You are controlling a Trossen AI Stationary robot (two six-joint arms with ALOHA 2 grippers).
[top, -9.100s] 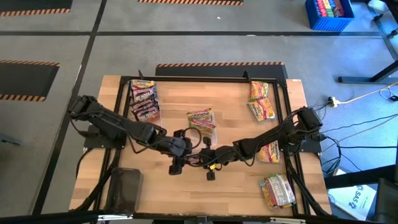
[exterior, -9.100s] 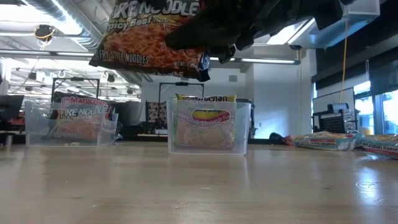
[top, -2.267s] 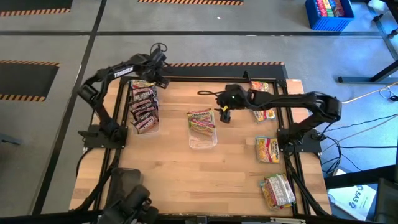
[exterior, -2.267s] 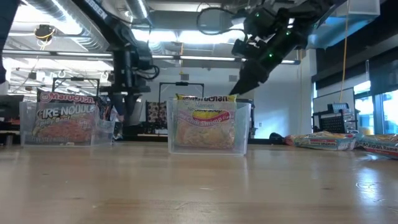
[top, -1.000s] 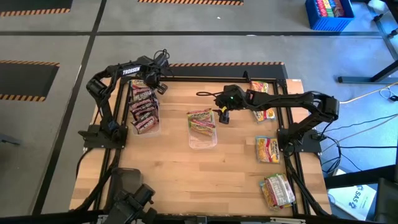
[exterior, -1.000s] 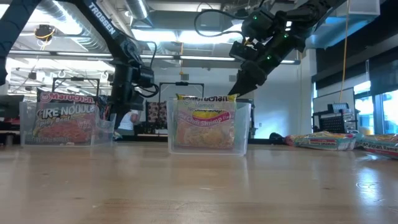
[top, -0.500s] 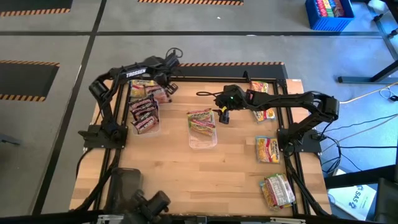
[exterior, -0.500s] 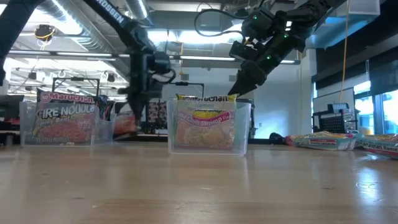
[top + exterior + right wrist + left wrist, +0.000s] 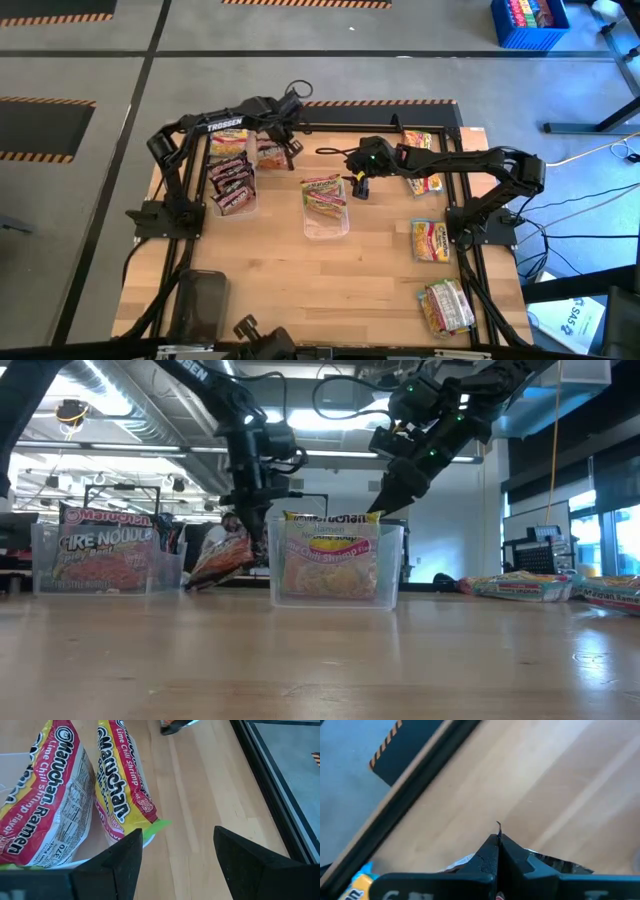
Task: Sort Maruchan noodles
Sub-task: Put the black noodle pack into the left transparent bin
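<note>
— Where are the noodles now?
— I see yellow Maruchan noodles [image 9: 323, 192] standing up in the middle tray [image 9: 327, 228]. A red packet [image 9: 272, 153] hangs tilted just left of that tray.

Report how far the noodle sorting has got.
Done: maroon packets fill the left tray, two lime packets stand in the middle tray. In hand: left gripper carries a packet. Right gripper hovers open. Left: loose packets at the table's right.
</note>
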